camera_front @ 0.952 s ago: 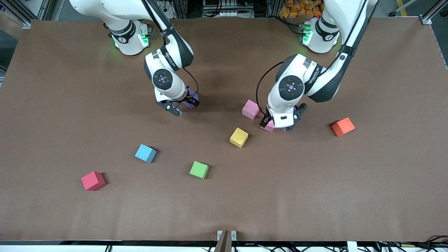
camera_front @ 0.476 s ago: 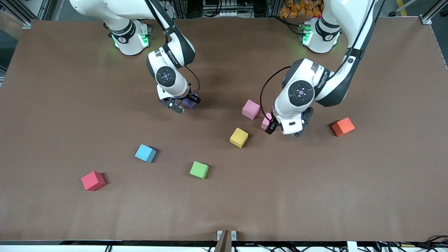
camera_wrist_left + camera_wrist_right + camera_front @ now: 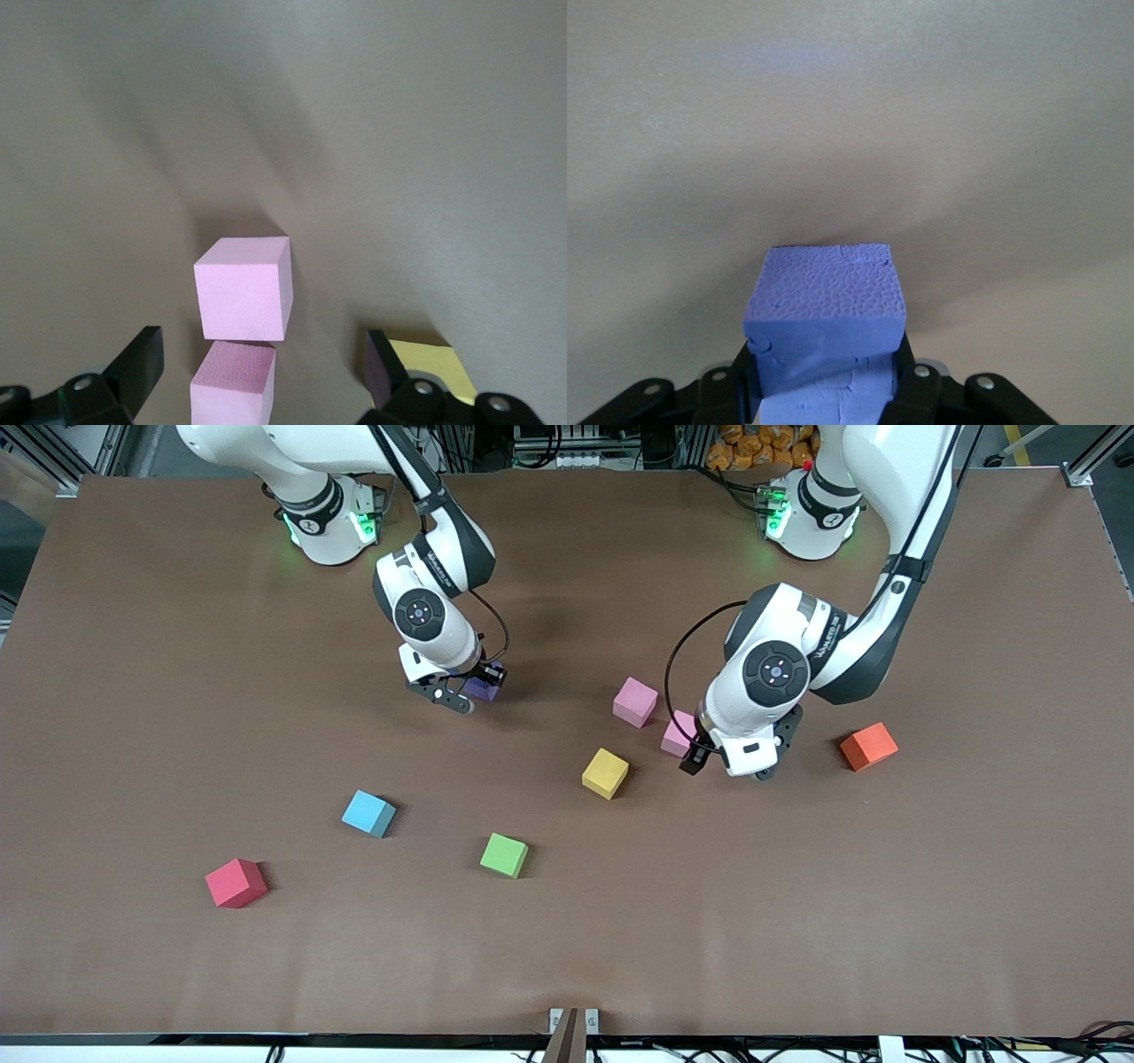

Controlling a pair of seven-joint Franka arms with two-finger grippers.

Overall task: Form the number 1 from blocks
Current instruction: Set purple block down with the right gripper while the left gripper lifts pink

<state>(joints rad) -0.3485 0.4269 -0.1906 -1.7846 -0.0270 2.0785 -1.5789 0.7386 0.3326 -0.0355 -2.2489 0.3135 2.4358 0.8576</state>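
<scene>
My right gripper [image 3: 467,688] is shut on the purple block [image 3: 485,685], held low over the table; in the right wrist view the purple block [image 3: 824,310] fills the gap of the right gripper [image 3: 824,382]. My left gripper [image 3: 731,766] stands open beside a pink block [image 3: 677,733] resting on the table. A second pink block [image 3: 635,701] sits close to it. In the left wrist view both pink blocks [image 3: 244,288] line up ahead of the open left gripper [image 3: 260,356]. Yellow [image 3: 605,772], light blue [image 3: 368,813] and green [image 3: 504,855] blocks lie loose.
An orange cube [image 3: 868,746] lies toward the left arm's end of the table, close to the left gripper. A red cube [image 3: 236,882] lies toward the right arm's end, nearer the front camera. The brown table [image 3: 797,921] is bare along its front edge.
The left gripper has drawn back from the pink block, toward the front camera and the orange cube, leaving the block on the table. The right gripper with the purple block shifted only slightly.
</scene>
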